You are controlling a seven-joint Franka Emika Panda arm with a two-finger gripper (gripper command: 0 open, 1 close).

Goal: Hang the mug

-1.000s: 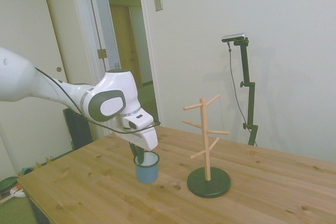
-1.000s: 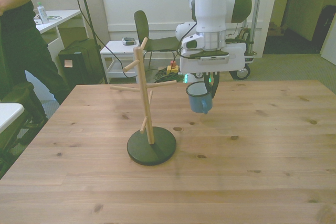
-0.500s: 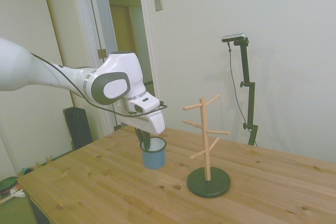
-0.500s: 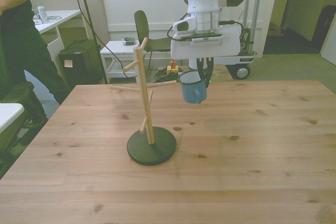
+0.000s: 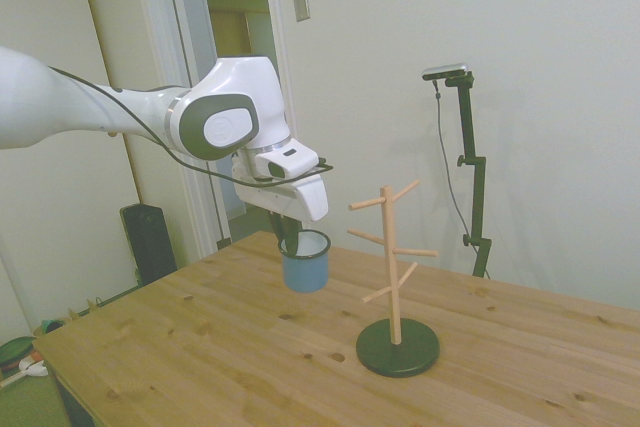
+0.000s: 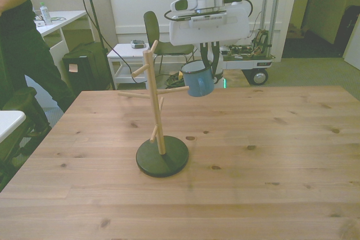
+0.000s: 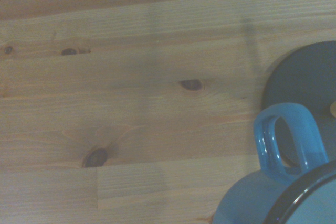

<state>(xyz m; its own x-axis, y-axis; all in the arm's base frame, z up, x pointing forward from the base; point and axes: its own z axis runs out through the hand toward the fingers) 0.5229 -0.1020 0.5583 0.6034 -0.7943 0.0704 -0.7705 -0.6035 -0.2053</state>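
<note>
The table [image 6: 292,155] fills the lower half of the front view, bare wood with dark knots. The arm [image 5: 120,122] enters from the left of the side view and has risen over the last second: a second ago the mug hung low, just above the boards, and now it is well clear of them, level with the stand's middle pegs. It has also travelled toward the stand [image 6: 155,105], which sits left of centre in the front view on its dark round base [image 6: 162,158].

The gripper [image 6: 208,60], in the upper middle of the front view, is clamped on the mug [image 6: 198,80] at its rim, one finger inside and one outside as far as I can judge. The mug hangs upright, just beside the tip of a peg [image 6: 174,89] that points to the front view's right; whether they touch I cannot tell. In the wrist view the handle [image 7: 289,141] sticks out over the base.

My reading: lift is done and the approach is under way; the handle must next be lined up with a peg and threaded on.

A person [image 6: 22,37] stands at the upper left of the front view.

No brand, label or legible writing appears on anything.
</note>
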